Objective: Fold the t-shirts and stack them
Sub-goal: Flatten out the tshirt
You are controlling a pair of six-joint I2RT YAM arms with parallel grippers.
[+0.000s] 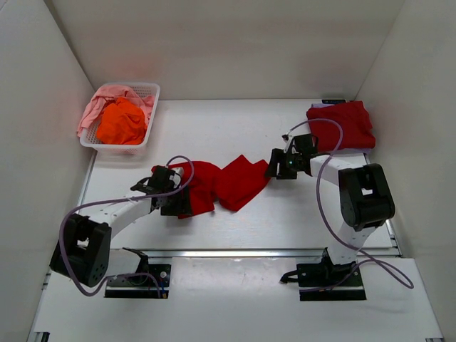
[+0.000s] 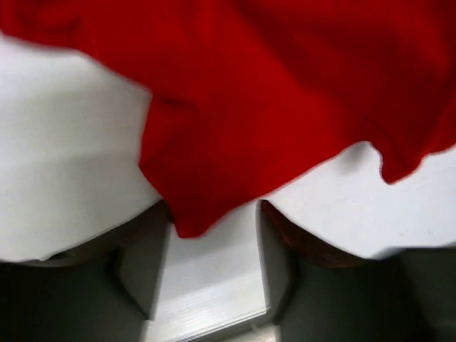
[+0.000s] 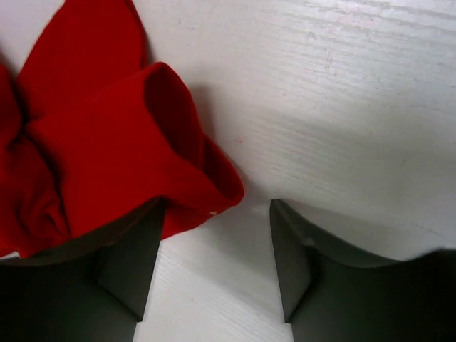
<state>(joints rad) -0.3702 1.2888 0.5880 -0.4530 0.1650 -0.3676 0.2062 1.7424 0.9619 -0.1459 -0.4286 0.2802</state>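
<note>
The red t-shirt (image 1: 228, 182) lies bunched between the two arms, so I'd say they're at the spreading-out step before any fold; a folded red shirt (image 1: 342, 125) sits just behind the right gripper (image 3: 217, 206), and the basket (image 1: 142, 87) of unfolded ones is beyond the left. The left gripper (image 2: 214, 214) has its jaws spread, with a cloth corner drooping unpinched into the gap. The right is also spread, a rolled hem against one finger, so next each should probably close on an edge and draw the shirt flat.
</note>
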